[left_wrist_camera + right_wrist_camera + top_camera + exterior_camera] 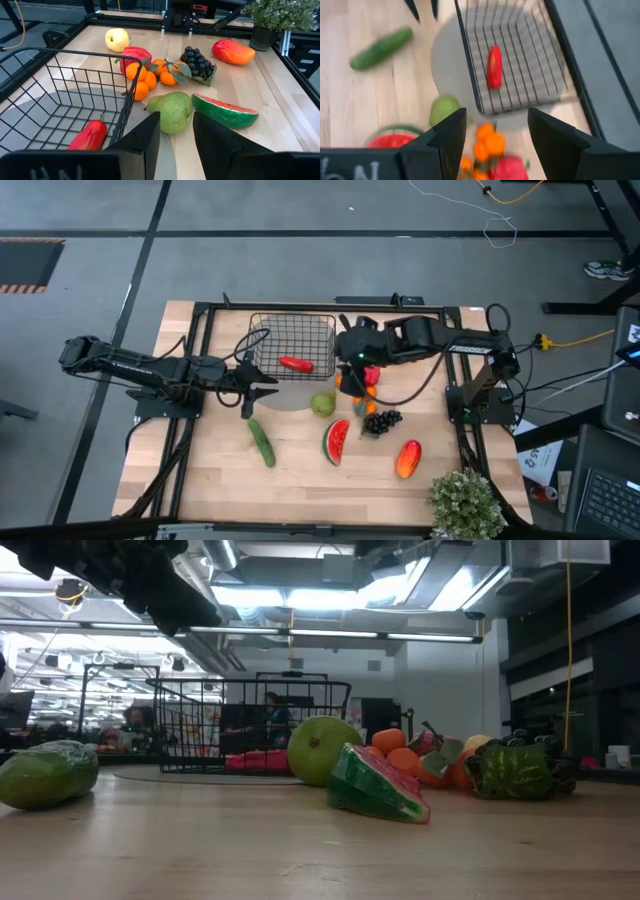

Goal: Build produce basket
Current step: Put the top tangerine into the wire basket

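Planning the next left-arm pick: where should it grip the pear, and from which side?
Grip the pear across its round lower body, coming from above. It lies on its side by the basket corner, stem toward the oranges; the part-open left gripper is still short of it, well above the table.

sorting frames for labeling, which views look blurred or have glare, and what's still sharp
Right wrist view: motion-smeared, the cucumber and oranges soft-edged. Low view: bright ceiling lights wash out the background, the watermelon slice stays crisp. Left wrist view: sharp on the pear and grapes. High view: evenly lit, the basket mesh clear.
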`<move>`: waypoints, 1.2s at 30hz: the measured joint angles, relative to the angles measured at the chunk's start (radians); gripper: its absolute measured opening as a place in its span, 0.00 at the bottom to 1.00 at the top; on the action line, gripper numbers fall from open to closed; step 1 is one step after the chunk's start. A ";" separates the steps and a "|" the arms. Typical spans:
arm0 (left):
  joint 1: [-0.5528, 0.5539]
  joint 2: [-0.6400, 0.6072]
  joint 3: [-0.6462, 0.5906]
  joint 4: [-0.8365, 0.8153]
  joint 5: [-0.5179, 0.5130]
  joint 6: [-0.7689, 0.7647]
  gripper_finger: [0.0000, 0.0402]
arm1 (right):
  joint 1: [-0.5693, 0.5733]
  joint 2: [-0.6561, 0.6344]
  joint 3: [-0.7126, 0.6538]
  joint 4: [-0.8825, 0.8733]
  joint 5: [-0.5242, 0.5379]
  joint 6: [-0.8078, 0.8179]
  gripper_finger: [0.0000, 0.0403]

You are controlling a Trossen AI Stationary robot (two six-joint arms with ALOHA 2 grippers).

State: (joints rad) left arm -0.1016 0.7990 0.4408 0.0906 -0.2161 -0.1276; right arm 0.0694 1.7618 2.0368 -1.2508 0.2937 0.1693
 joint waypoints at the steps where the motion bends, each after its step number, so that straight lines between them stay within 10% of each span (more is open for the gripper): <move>1: 0.000 0.000 0.000 0.000 0.000 0.000 0.29 | 0.000 0.000 0.002 -0.031 0.000 0.015 0.53; 8: 0.000 0.000 0.000 -0.001 0.000 0.000 0.29 | 0.001 0.002 0.001 -0.339 0.112 0.140 0.53; 24: 0.000 0.000 0.000 0.008 0.000 0.000 0.29 | 0.001 -0.314 -0.239 -0.319 0.123 0.267 0.53; 32: 0.000 0.000 0.000 0.008 0.000 0.000 0.29 | 0.000 -0.484 -0.587 -0.310 0.415 0.899 0.53; 36: 0.000 0.000 0.000 0.008 0.000 0.000 0.28 | -0.021 -0.492 -0.782 -0.297 0.398 1.041 0.53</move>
State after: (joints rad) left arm -0.1013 0.7990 0.4408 0.0982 -0.2161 -0.1280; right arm 0.0483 1.2699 1.2549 -1.5473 0.6920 1.2103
